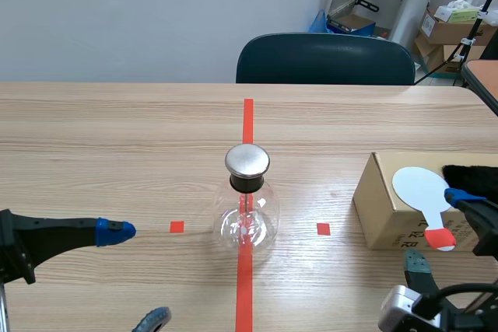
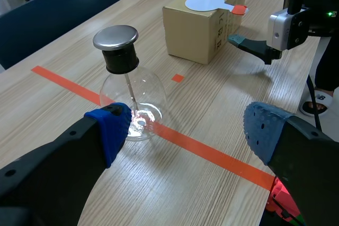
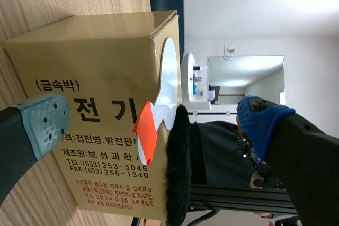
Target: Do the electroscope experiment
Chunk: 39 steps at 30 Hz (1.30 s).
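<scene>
Evidently the step in hand is picking up the flat white round-headed paddle [image 1: 420,186]. It lies on top of the brown cardboard box [image 1: 389,211] at the right of the pale wood-grain counter [image 1: 117,138], with its orange-red taped handle tip [image 1: 440,238] sticking out past the box's front edge.

To do it well, I judge, the right end effector [image 1: 437,228] should close on that overhanging tip alone, with its pads flat on the two broad faces. The grip should sit far enough in that the thin paddle cannot pivot, yet short of the box edge so that the lower finger does not jam against the cardboard. The lift should go straight up and away, because the black furry cloth [image 1: 471,174] lies just beside the paddle on the box and could be dragged off with it. The clear round glass flask electroscope [image 1: 247,223], with its brushed-metal disc cap [image 1: 247,160], stands on the red tape line at mid-counter, well apart from the box.

The right arm comes in low from the right with its wrist rolled so that the fingers are stacked. The blue pad [image 1: 459,196] is over the box top, and the grey-green pad [image 1: 417,262] is lower, before the box's front face. This end effector is released, with the taped tip in the gap and neither pad seen to touch it. The left arm lies low at the left. The left end effector [image 1: 134,274] is likewise released and holds nothing; it points toward the flask but is apart from it.
</scene>
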Tool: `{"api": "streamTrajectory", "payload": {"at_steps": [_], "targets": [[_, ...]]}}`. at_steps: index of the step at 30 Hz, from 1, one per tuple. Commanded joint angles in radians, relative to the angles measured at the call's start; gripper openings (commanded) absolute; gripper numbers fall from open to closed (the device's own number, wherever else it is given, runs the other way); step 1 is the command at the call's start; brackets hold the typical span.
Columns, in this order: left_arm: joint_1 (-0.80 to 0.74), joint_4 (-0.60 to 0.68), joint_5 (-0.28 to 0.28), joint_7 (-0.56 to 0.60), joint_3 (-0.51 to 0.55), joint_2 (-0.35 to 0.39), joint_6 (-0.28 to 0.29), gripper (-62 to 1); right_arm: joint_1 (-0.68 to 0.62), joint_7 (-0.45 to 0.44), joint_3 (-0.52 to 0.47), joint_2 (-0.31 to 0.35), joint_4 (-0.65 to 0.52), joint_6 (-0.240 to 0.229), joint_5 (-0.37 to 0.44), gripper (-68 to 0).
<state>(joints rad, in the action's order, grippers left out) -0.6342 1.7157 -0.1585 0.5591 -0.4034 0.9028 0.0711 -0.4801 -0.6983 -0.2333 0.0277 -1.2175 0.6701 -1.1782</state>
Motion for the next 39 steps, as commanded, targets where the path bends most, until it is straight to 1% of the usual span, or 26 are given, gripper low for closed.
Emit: {"api": "streamTrajectory", "payload": {"at_steps": [1,13,16,18,19,21,24,27,29,31,33,35,37,39], "targets": [[-0.003,0.021,-0.006,0.021,-0.004,-0.005,-0.001,-14.4,-0.002,-0.004,0.003,0.011,-0.017,0.011,0.011,0.4],[-0.003,0.021,-0.006,0.021,0.003,-0.006,-0.002,-14.4,-0.002,-0.003,0.003,0.011,-0.017,0.011,0.011,0.4],[-0.003,0.021,-0.024,0.019,0.026,-0.016,-0.002,-14.4,-0.019,-0.005,0.004,0.011,-0.018,0.011,0.011,0.4],[-0.003,0.021,-0.048,0.004,0.048,-0.027,-0.002,-14.4,-0.051,-0.014,0.005,0.017,-0.020,0.016,0.013,0.4],[-0.003,0.021,-0.053,-0.008,0.063,-0.033,-0.002,-14.4,-0.072,-0.026,0.005,0.021,-0.021,0.019,0.024,0.4],[-0.003,0.021,-0.068,-0.029,0.097,-0.052,-0.002,-14.4,-0.128,-0.058,0.010,0.042,-0.033,0.021,0.073,0.4],[-0.003,0.021,-0.093,-0.056,0.161,-0.090,-0.002,-14.4,-0.230,-0.096,0.031,0.086,-0.075,0.018,0.187,0.4],[-0.003,0.021,-0.093,-0.074,0.219,-0.132,-0.002,-14.4,-0.336,-0.142,0.063,0.145,-0.126,0.012,0.310,0.4],[-0.002,0.024,-0.093,-0.091,0.255,-0.161,-0.002,-14.4,-0.405,-0.171,0.087,0.200,-0.178,-0.022,0.420,0.4],[-0.002,0.033,-0.093,-0.114,0.291,-0.191,-0.002,-14.4,-0.466,-0.185,0.106,0.265,-0.249,-0.087,0.534,0.4],[-0.002,0.043,-0.093,-0.132,0.322,-0.219,-0.002,-14.4,-0.512,-0.184,0.114,0.333,-0.331,-0.170,0.657,0.4],[-0.002,0.058,-0.093,-0.164,0.350,-0.246,-0.002,-14.4,-0.543,-0.180,0.114,0.406,-0.413,-0.255,0.798,0.4],[-0.003,0.074,-0.093,-0.195,0.374,-0.269,-0.002,-14.4,-0.555,-0.157,0.114,0.484,-0.486,-0.328,0.947,0.4],[-0.003,0.090,-0.093,-0.231,0.397,-0.288,-0.002,-14.4,-0.550,-0.111,0.114,0.560,-0.549,-0.396,1.095,0.4]]}}
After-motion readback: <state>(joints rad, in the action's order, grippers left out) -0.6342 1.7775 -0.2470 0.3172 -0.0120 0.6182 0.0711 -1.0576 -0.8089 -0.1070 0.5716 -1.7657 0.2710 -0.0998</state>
